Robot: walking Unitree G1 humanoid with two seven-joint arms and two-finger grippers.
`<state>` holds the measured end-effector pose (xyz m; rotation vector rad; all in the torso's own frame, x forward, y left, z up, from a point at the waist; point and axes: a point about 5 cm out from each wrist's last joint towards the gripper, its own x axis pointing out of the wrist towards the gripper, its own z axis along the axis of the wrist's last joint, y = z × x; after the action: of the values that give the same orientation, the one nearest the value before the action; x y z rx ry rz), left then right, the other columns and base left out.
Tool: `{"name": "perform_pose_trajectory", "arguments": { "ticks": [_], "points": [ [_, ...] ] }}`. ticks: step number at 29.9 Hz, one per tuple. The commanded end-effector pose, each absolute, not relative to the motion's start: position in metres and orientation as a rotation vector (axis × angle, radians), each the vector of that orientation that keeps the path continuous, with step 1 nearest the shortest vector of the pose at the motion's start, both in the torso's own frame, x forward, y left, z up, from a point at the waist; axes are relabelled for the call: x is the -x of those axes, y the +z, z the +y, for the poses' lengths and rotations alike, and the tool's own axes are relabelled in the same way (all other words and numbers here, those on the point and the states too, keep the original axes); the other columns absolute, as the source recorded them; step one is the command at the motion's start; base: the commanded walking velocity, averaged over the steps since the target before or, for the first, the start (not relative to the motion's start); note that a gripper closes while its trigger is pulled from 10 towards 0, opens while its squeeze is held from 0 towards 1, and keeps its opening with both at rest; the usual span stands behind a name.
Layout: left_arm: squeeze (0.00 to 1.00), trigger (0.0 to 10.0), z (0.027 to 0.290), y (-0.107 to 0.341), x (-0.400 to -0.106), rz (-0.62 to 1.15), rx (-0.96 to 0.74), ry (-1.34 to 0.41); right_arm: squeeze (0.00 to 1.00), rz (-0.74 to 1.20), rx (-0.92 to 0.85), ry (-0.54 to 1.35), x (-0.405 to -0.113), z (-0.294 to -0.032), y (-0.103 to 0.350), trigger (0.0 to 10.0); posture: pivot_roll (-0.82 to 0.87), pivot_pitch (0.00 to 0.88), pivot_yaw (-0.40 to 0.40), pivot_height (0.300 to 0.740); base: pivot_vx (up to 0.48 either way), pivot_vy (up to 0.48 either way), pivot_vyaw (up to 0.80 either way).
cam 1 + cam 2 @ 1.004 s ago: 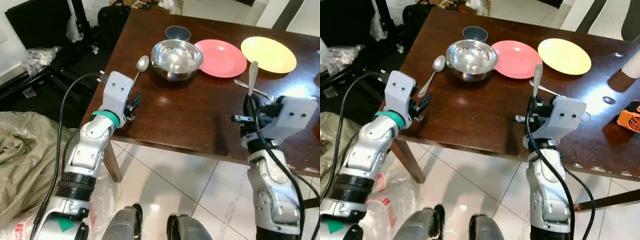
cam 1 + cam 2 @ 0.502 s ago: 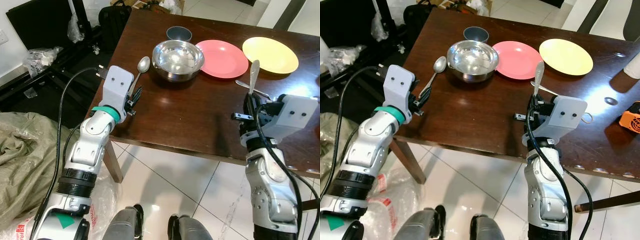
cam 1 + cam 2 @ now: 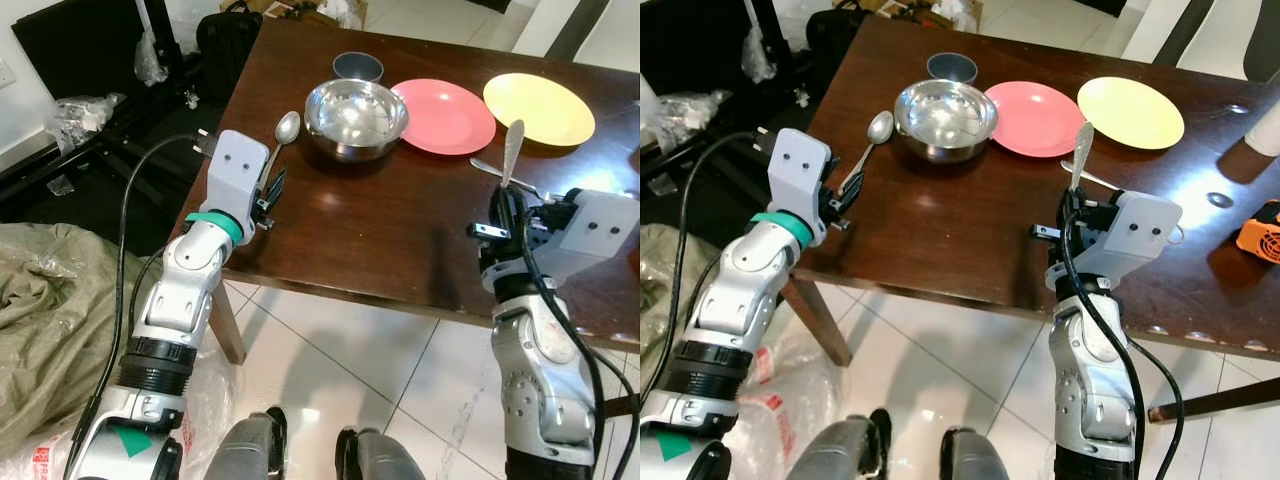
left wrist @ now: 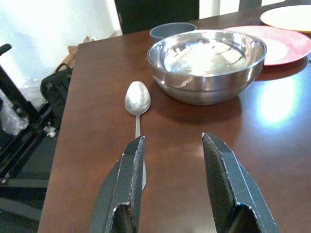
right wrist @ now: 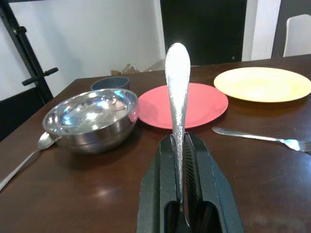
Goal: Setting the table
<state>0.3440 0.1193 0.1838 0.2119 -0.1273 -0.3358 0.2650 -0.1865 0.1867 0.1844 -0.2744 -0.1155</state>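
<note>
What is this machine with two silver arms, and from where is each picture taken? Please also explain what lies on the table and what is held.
It is a humanoid robot standing at a dark wooden table. Two pictures come from its head, looking down; two come from cameras on its wrists.

On the table lie a shiny steel bowl, a small dark blue cup, a round pink plate, a round yellow plate, a silver spoon and a silver fork.

The right gripper is shut on a silver utensil handle, held upright. The left gripper is open, with the spoon beside one finger.
</note>
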Motion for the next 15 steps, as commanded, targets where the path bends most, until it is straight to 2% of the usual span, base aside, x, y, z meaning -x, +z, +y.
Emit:
{"name": "perform_pose_trajectory", "arguments": {
  "ticks": [1,15],
  "points": [
    [0.00,10.0,0.1159,0.1841,-0.3430,-0.136,-0.212,-0.347,0.00,-0.253,-0.193,-0.127,-0.2641,-0.1884,0.1819,10.0,0.03,0.053,0.026,0.740,-0.285,0.000,0.00],
    [0.00,10.0,0.1171,0.1848,-0.3438,-0.138,-0.217,-0.344,0.00,-0.247,-0.200,-0.124,-0.2658,-0.1881,0.1803,10.0,0.04,0.049,0.032,0.740,-0.285,0.000,0.00]
  ]
}}
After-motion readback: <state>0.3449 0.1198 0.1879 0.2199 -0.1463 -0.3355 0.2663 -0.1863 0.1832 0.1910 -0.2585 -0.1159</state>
